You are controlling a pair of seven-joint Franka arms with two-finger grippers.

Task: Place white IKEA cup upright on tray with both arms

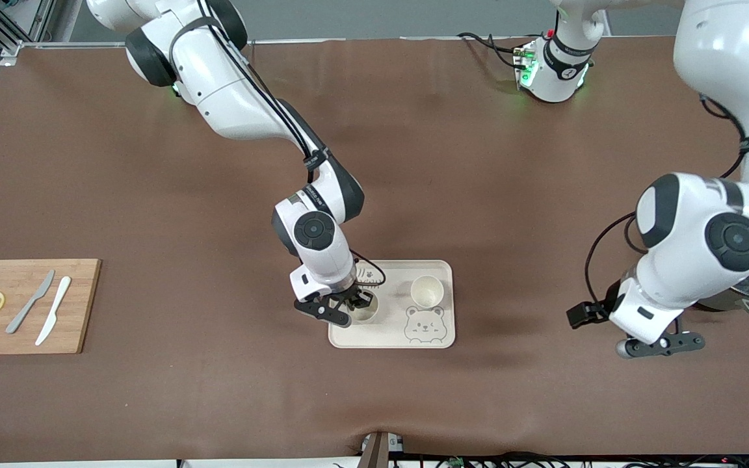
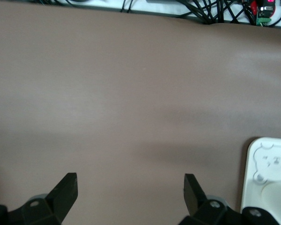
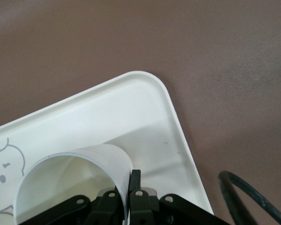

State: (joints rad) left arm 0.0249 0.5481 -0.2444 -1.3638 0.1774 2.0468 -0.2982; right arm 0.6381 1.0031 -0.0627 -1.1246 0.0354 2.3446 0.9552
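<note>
Nearest the front camera stands the cream tray [image 1: 347, 340], its grey bear drawing [image 1: 424, 325] at the near rim. Directly under the right gripper [image 1: 346, 307], at the tray's end toward the right arm, a white cup [image 3: 72, 180] stands upright; the pincer is narrowed onto its rim, one finger inside the wall and one outside. A second white cup [image 1: 426, 290] stands upright on the tray, beside that pincer toward the left arm's end. The left gripper [image 2: 130, 187] waits with its fingers wide and holding nothing, over bare brown table [image 1: 511, 214], well apart from the tray.
</note>
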